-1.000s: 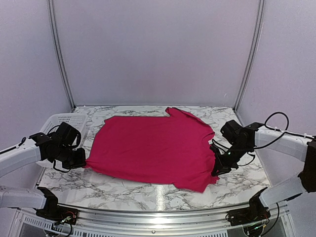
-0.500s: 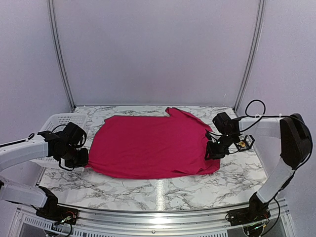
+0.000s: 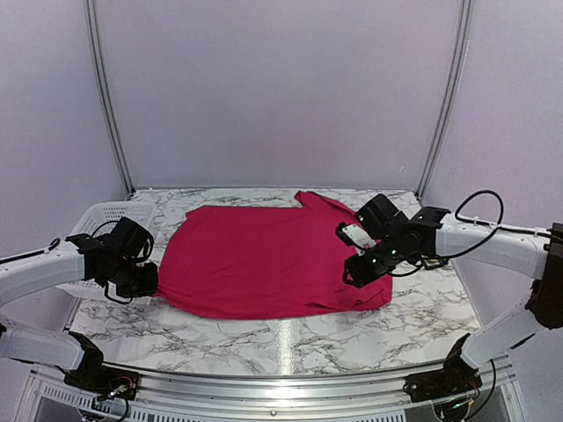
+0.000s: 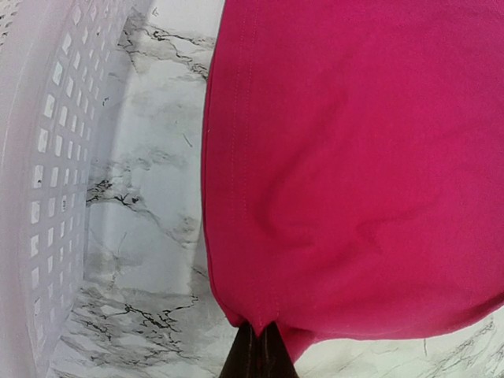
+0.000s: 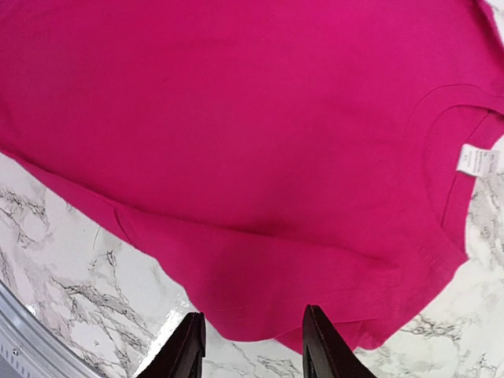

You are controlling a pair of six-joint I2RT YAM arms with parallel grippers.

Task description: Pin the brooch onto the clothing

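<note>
Crimson-pink clothing (image 3: 264, 259) lies spread on the desk (image 3: 290, 338); left claw (image 4: 256, 350) clenches its hem near the left edge, right claw (image 5: 253, 313) hangs released above it. Flattening step, I judge; next needs the unseen brooch.

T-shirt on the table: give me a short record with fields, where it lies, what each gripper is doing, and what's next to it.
T-shirt: crimson-pink, spread on the marble table, neck label showing
left gripper: fingers shut on the shirt's hem corner
right gripper: fingers apart over the shirt's edge, holding nothing
beside: white basket, left of the shirt
</note>
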